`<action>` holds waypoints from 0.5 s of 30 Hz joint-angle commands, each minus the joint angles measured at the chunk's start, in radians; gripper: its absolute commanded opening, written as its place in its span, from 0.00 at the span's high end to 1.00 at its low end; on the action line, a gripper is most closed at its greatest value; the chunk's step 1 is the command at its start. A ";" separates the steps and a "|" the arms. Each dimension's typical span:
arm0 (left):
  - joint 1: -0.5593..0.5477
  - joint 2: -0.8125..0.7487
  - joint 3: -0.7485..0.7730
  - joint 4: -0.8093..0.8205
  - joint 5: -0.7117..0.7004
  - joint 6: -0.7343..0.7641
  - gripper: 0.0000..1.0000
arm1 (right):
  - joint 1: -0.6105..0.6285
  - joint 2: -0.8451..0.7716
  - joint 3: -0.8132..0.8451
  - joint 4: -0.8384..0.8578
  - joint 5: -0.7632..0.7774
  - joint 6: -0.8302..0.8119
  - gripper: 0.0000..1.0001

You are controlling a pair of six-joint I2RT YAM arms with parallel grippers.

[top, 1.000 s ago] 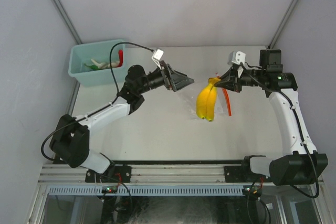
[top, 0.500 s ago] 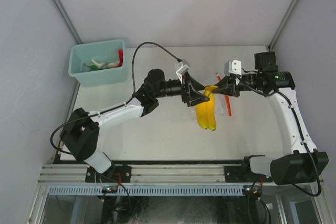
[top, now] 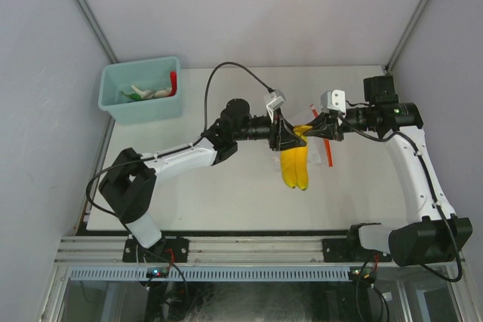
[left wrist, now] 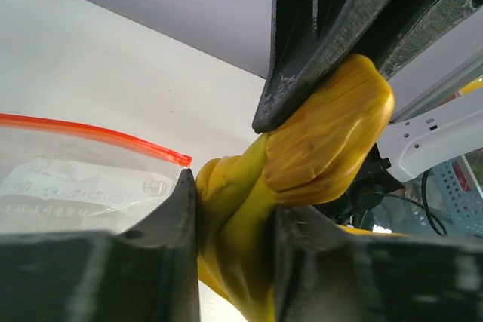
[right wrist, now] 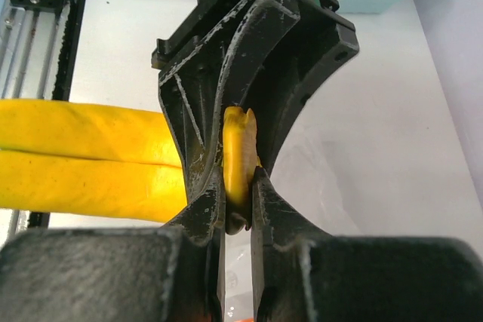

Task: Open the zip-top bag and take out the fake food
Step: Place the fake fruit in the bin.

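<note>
Left tool (top: 289,136) reached banana (top: 296,165) — yellow, curved, paired | bag (left wrist: 75,186) clear, orange-zipped

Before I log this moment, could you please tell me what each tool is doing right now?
Left tool: closed on the banana, at its neck.
Right tool: closed on the banana, at its stem tip.

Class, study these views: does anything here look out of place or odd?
Yes. The curved yellow plastic toy banana is gripped at its stem end by two arms at once. The left gripper and right gripper both have their jaws on it, nose to nose.
</note>
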 commanded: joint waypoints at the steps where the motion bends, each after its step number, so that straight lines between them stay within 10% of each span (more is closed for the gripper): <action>1: 0.004 0.007 0.058 0.025 0.033 0.011 0.95 | 0.003 -0.011 0.046 0.000 -0.049 -0.004 1.00; 8: 0.049 -0.024 -0.038 0.179 -0.014 -0.107 1.00 | 0.002 -0.019 0.042 0.010 -0.043 0.053 0.50; 15: 0.090 -0.103 -0.153 0.214 -0.155 -0.096 1.00 | -0.026 -0.031 0.039 0.072 -0.056 0.250 0.24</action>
